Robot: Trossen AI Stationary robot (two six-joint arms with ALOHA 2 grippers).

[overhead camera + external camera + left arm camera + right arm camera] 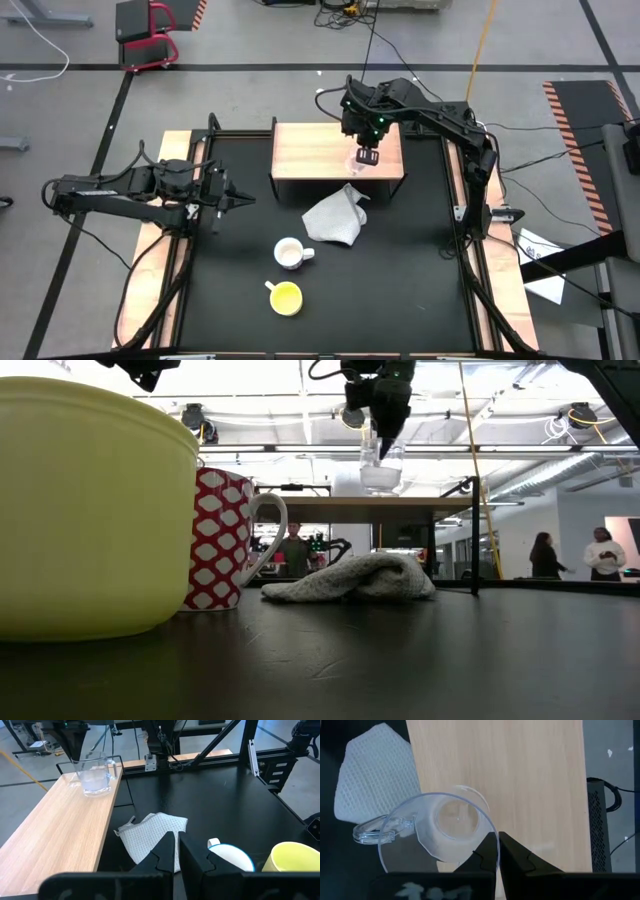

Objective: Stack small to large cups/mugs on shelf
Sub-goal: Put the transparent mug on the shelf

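Right gripper (367, 157), fingers pinched on the rim of the glass cup (381, 465), hangs it upright above the shelf (300, 145) near its front edge; left gripper (243, 199), fingers nearly closed and empty, waits beside the desk's left rim.

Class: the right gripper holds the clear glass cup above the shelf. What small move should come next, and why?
Probably lower it straight down. The right gripper is shut on the glass cup, which hangs just above the shelf, not yet resting on it.
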